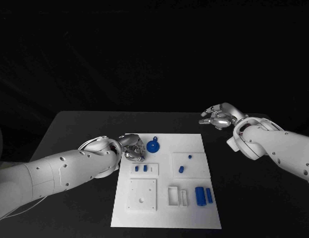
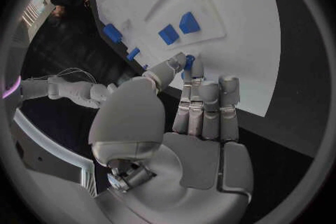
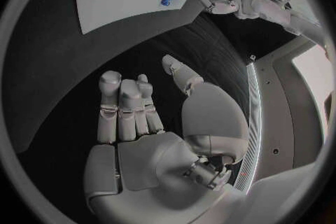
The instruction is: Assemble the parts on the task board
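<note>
While the task board (image 1: 165, 213) lies flat in the middle of the black table (image 1: 76, 129), its long side running away from me, I judge I am at an early pick step: most parts lie loose on it. My left hand (image 1: 129, 148) sits over the board's far left corner, and in the left wrist view its fingertips (image 2: 190, 64) close around a small blue piece (image 2: 189, 60); I take that as a pinch, though little of the piece shows. My right hand (image 1: 219, 117) hovers over bare table off the far right corner, fingers apart, holding nothing. The round blue part (image 1: 153, 146) lies just beside the left hand, its stub pointing away from me. Two blue bars (image 1: 204, 196) lie near the right edge, long axes along the board. Next I need a clean lift, then alignment over a seat.
</note>
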Tool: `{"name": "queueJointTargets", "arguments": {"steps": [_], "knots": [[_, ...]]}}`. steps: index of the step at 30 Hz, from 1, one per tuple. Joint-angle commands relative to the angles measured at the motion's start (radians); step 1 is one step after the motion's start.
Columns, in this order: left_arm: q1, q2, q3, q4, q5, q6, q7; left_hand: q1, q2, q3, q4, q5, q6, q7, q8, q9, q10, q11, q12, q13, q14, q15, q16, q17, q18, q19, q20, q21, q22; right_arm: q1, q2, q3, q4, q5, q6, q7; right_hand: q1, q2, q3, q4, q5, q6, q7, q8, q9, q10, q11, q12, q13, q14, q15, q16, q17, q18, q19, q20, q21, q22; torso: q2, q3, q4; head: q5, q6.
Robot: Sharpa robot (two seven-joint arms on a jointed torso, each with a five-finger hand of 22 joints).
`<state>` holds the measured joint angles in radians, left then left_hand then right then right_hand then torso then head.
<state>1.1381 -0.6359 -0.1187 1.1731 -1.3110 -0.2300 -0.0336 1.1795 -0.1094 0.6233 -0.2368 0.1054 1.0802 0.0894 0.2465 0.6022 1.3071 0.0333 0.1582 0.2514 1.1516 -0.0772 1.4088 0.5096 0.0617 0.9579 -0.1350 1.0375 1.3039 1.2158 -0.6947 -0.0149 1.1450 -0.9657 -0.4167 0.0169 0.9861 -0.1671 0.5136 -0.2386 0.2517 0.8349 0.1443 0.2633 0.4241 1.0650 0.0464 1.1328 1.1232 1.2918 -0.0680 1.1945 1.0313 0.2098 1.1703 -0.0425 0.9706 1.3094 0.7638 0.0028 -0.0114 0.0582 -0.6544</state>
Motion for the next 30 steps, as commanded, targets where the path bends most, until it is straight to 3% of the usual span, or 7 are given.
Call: {"name": "queueJointTargets", "arguments": {"steps": [1,30], "knots": [[-0.001,0.002,-0.002,-0.003,-0.021,0.017,-0.001,0.003,0.011,0.004,-0.001,0.002,0.005,0.004,0.003,0.000,0.005,0.001,-0.001,0.001,0.004,0.000,0.000,-0.001,0.057,0.002,-0.034,0.003,0.000,-0.001,0.000,0.000,0.001,-0.005,0.011,0.007,-0.007,-0.001,-0.002,0.002,0.007,-0.011,0.017,-0.005,-0.001,-0.006,0.000,0.006,-0.001,0.003,0.003,-0.007,0.002,0.052,-0.003,-0.007,-0.006,0.016,0.000,-0.0003,0.0000,0.000,-0.001],[-0.005,0.017,-0.010,-0.002,-0.027,0.010,0.008,0.003,0.012,0.004,-0.004,0.001,0.007,0.003,0.004,-0.001,0.008,0.001,-0.003,0.001,0.006,0.000,0.001,-0.001,0.057,0.003,-0.035,0.004,0.000,-0.001,0.000,0.000,0.002,-0.005,0.011,0.007,-0.007,-0.001,-0.002,0.002,0.007,-0.011,0.017,-0.005,-0.001,-0.006,0.000,0.007,-0.002,0.003,0.003,-0.007,0.002,0.052,-0.002,-0.007,-0.006,0.016,0.000,0.0007,-0.0003,-0.002,-0.001]]}}
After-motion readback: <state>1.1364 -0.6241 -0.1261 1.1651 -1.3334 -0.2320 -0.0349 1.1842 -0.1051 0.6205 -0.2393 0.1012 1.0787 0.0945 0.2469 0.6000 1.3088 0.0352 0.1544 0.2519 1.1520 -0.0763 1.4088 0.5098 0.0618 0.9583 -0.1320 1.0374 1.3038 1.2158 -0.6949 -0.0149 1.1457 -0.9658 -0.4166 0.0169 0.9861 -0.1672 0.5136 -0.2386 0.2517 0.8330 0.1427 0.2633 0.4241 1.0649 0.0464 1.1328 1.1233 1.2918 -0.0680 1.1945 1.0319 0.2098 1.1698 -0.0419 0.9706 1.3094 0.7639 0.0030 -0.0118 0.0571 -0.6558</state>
